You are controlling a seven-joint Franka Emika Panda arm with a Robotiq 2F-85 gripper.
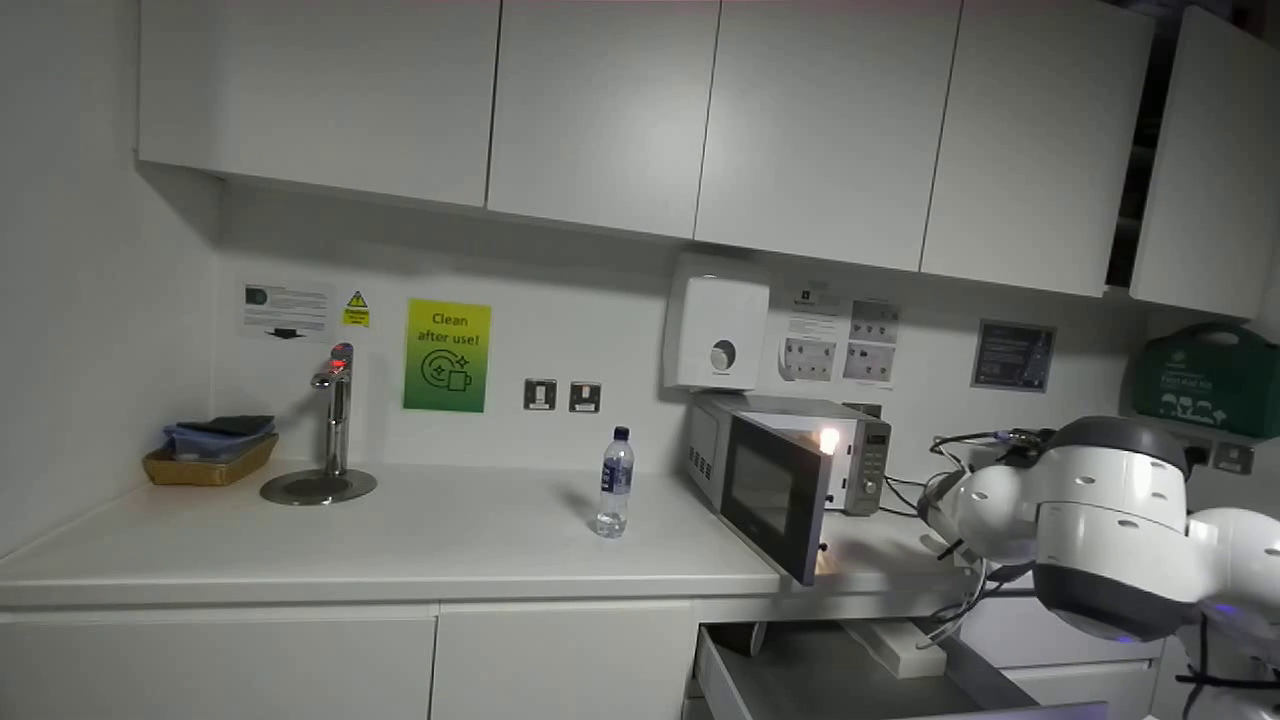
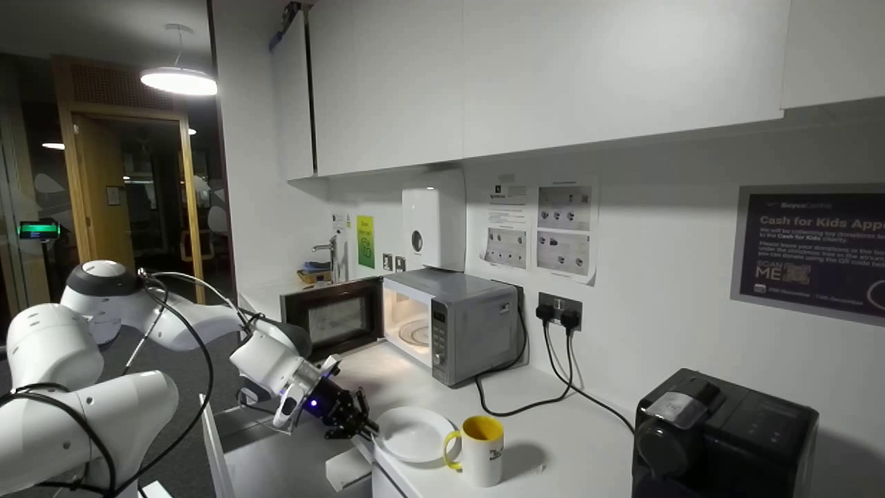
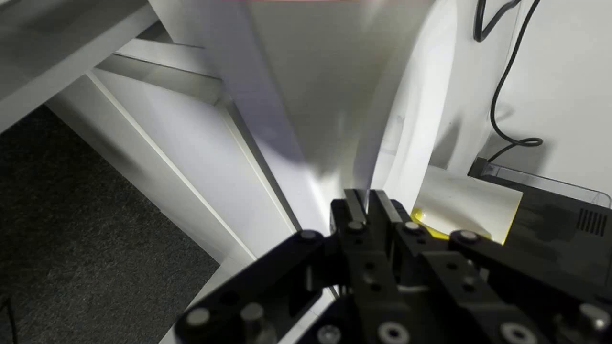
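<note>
Kitchenette; microwave [image 2: 477, 325]; tap [image 1: 338, 425]; plate [image 2: 415, 434]

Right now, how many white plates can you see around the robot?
1: the white plate on the counter, beside the mug and right by the gripper. A pale curved thing in the open drawer is too hidden to name, so another is possible.

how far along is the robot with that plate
Looks done: the microwave door and drawer stand open. In hand: the gripper is right at the rim of the plate; whether it grips it, I can't tell. Left, perhaps: moving the plate, which lies on the counter.
</note>
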